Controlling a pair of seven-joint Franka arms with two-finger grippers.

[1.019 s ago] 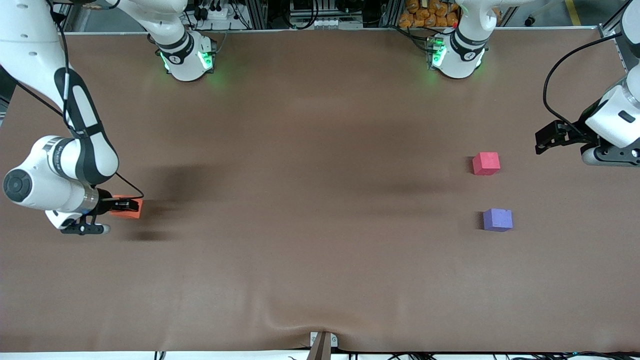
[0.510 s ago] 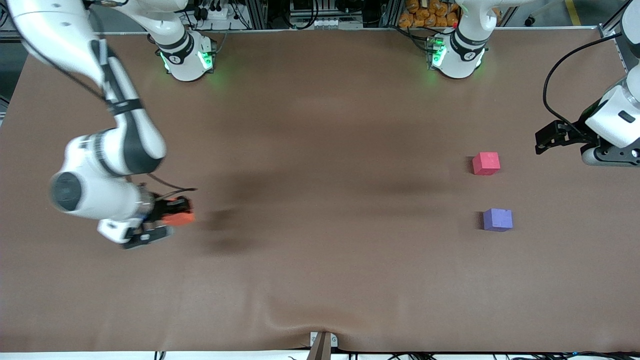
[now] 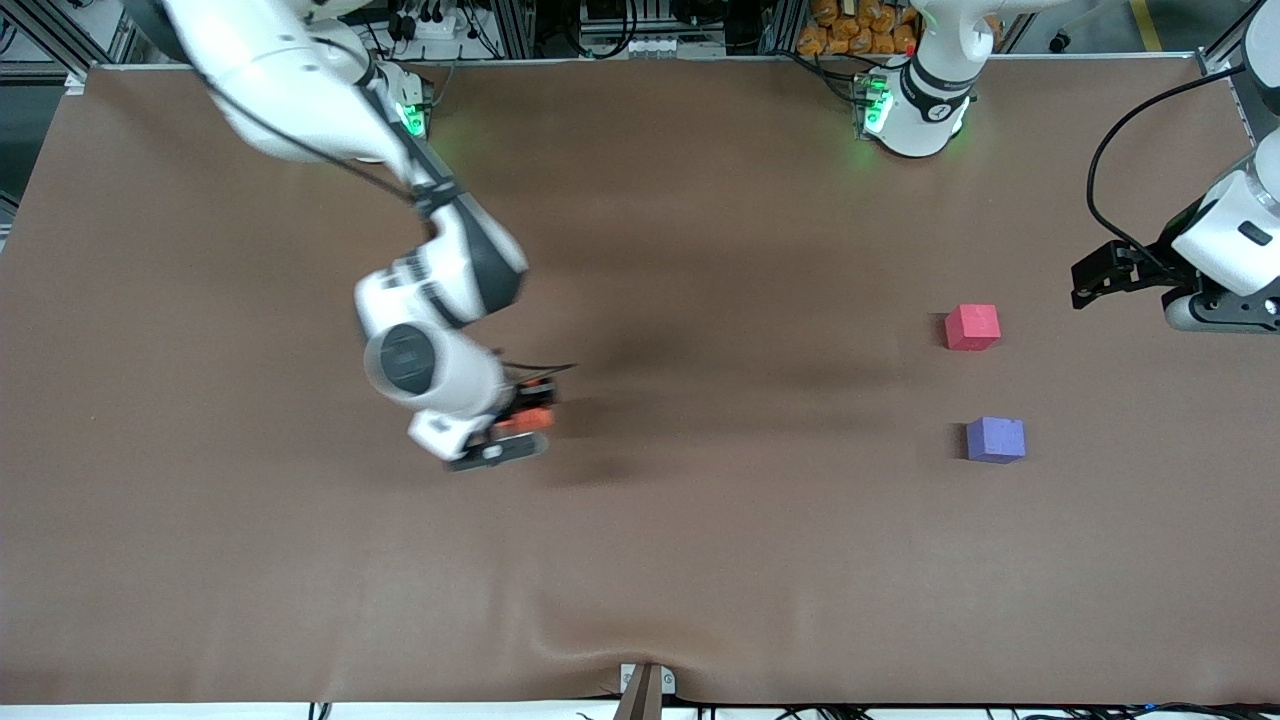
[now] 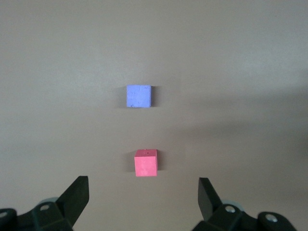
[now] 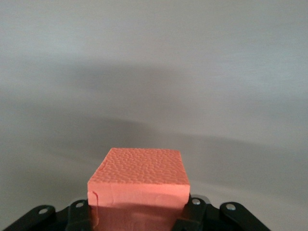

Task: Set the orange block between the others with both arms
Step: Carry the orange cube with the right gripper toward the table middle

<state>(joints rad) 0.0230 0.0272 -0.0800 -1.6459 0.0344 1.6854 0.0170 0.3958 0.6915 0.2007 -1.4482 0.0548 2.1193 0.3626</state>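
Note:
My right gripper (image 3: 528, 410) is shut on the orange block (image 3: 522, 422) and hangs over the middle of the brown table (image 3: 700, 250). In the right wrist view the orange block (image 5: 139, 180) fills the space between the fingers of the right gripper (image 5: 138, 212). The pinkish-red cube (image 3: 972, 327) and the purple cube (image 3: 996, 440) rest apart near the left arm's end, the purple one nearer the front camera. My left gripper (image 3: 1082, 282) waits open high above the table. Its wrist view shows the left gripper (image 4: 143, 188) empty, facing the pinkish-red cube (image 4: 146, 162) and the purple cube (image 4: 138, 96).
A small metal bracket (image 3: 645, 685) sits at the table's front edge, where the brown cover wrinkles. Both green-lit arm bases (image 3: 915, 110) stand along the back edge, with cables and clutter past it.
The right arm has swung from its own end of the table toward the middle, carrying the orange block. The left arm and both other cubes have not moved.

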